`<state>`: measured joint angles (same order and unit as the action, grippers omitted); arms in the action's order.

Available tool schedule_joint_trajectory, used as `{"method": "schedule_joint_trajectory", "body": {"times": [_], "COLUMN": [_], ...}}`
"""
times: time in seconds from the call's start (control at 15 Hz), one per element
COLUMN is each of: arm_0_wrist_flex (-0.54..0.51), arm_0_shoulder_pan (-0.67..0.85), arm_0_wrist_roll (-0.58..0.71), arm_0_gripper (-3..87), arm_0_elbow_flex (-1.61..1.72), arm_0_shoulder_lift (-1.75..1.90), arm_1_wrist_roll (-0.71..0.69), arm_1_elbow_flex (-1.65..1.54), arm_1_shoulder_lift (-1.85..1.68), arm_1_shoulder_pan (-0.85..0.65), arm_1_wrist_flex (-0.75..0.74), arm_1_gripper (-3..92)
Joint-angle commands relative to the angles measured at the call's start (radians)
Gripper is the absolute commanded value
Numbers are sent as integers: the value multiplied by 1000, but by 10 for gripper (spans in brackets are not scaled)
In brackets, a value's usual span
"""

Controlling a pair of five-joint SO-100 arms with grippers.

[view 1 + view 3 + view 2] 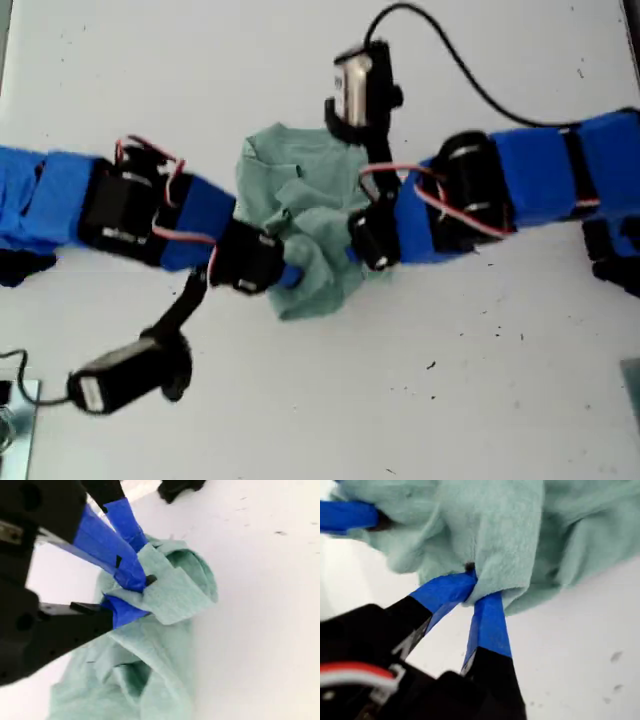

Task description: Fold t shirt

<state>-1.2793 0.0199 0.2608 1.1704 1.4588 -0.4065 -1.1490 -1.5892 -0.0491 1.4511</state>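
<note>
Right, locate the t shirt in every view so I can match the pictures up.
Exterior view: the t shirt lies bunched mid-frame on the white table, between the two arms.
First wrist view: it fills the upper part, a fold pinched in my first gripper.
Second wrist view: it runs from centre to the lower edge, an edge pinched in my second gripper.
Shared landmark: the blue-taped fingers biting the green cloth.

No legible text or labels, possibly for the blur.
</note>
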Motion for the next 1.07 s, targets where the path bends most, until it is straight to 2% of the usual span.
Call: {"method": "schedule_joint_trajectory", "body": {"times": [0.0,0.07,0.13,0.2,0.27,0.33,0.47,0.6,0.73,0.87,0.93,1.0], "arm_0_wrist_flex": [-29,-37,-43,-43,-55,-78,-84,8,57,195,250,330], "arm_0_shoulder_pan": [170,186,186,192,230,291,408,514,523,426,368,296], "arm_0_wrist_roll": [75,80,74,84,75,67,60,72,61,-17,-97,-160], "arm_0_gripper": [-2,-2,-2,195,305,352,303,277,236,201,132,38], "arm_0_elbow_flex": [-9,-9,-9,-8,-3,-3,106,359,643,1005,1200,1410], "arm_0_shoulder_lift": [67,63,64,89,127,176,405,698,881,1109,1259,1447], "arm_1_wrist_roll": [-115,-137,-146,-178,-201,-184,-140,-103,-91,-35,0,57], "arm_1_elbow_flex": [-2,-5,-11,-11,-2,-61,-330,-658,-900,-1186,-1355,-1519], "arm_1_shoulder_lift": [-83,-72,-72,-75,-89,-164,-431,-738,-1023,-1344,-1557,-1799], "arm_1_shoulder_pan": [-153,-175,-186,-209,-244,-302,-405,-483,-491,-456,-430,-383], "arm_1_wrist_flex": [-40,-63,-95,-140,-160,-209,-419,-523,-486,-393,-339,-252], "arm_1_gripper": [-5,9,106,295,306,275,261,258,257,251,249,209]}}
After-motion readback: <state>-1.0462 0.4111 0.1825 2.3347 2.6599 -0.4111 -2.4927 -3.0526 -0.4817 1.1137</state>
